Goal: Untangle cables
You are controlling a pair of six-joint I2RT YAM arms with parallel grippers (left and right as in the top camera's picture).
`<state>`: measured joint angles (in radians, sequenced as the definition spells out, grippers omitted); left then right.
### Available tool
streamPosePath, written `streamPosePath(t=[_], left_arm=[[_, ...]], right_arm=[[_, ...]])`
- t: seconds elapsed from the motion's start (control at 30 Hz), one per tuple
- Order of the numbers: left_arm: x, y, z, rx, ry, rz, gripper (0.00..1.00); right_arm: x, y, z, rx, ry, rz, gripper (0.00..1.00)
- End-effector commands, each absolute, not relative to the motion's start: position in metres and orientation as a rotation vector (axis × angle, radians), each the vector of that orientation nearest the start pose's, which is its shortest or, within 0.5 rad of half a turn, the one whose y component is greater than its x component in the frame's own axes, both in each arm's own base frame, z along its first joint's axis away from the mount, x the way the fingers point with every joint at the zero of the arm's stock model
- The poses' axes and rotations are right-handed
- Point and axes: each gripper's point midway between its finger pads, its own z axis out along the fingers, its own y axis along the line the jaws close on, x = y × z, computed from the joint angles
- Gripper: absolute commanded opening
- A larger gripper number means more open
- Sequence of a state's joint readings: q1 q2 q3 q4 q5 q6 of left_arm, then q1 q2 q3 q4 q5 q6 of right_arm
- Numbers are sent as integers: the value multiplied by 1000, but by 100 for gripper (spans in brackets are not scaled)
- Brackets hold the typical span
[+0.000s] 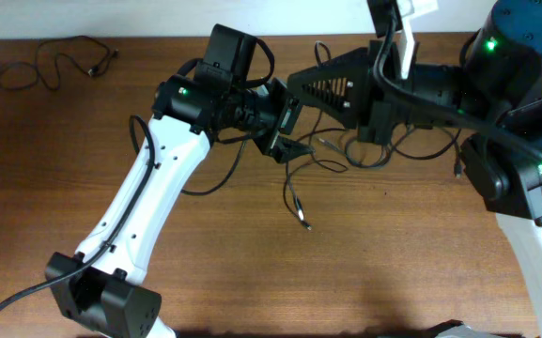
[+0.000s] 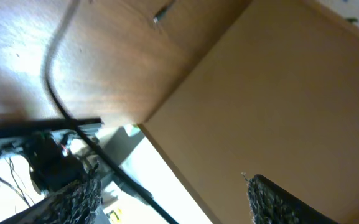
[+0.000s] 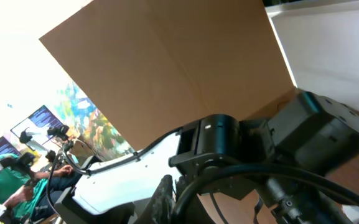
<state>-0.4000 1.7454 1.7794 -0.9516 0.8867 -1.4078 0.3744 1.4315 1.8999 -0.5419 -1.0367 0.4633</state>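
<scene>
1. The left gripper is released. In the left wrist view its fingers stand well apart, and 1 thin black strand runs loose past them, unpinched.
2. The right gripper is clenched, just beside the left one above the table. We cannot tell whether it pinches any cord.
3. The cables lie as a loose tangle on the wood, just below and to the right of both grippers. 1 tail ends in a metal plug nearer the table's middle. 1 separate cable lies well apart at the far left corner.
4. We judge the step in hand to be taking a fresh hold with the left gripper. We would close on 1 single cord near a plug end, not on a crossing. Then we would draw slowly away from the right gripper, so that loops slip open rather than cinch.
5. We see 0 containers: the cables rest directly on the wood.
</scene>
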Motion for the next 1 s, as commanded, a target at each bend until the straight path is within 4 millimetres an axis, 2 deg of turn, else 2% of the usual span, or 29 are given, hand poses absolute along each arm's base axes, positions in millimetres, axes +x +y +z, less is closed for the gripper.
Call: streamPosePath(t=[0.0, 0.1, 0.23, 0.33, 0.4, 0.47, 0.53, 0.67, 0.97], left_arm=[[321, -293, 311, -976, 2860, -1788, 74], [319, -294, 313, -966, 2866, -1808, 65], [323, -292, 308, -988, 2851, -1758, 40], [340, -283, 293, -1047, 2794, -1594, 39], [353, -273, 282, -1102, 2743, -1458, 44], [359, -267, 277, -1119, 2714, -1391, 47], [365, -262, 273, -1110, 2692, -1332, 45], [366, -261, 272, -1092, 2690, -1322, 41], [379, -246, 263, -1126, 2628, -1180, 42]], right_arm=[[256, 261, 533, -794, 1622, 1428, 4], [256, 261, 533, -794, 1624, 1429, 4], [256, 261, 529, -786, 1647, 1435, 4], [257, 260, 527, -778, 1662, 1437, 4], [257, 260, 527, -778, 1661, 1437, 4], [257, 260, 527, -778, 1661, 1437, 4], [257, 260, 527, -778, 1661, 1437, 4], [257, 260, 527, -778, 1661, 1437, 4], [257, 259, 524, -768, 1681, 1438, 4]])
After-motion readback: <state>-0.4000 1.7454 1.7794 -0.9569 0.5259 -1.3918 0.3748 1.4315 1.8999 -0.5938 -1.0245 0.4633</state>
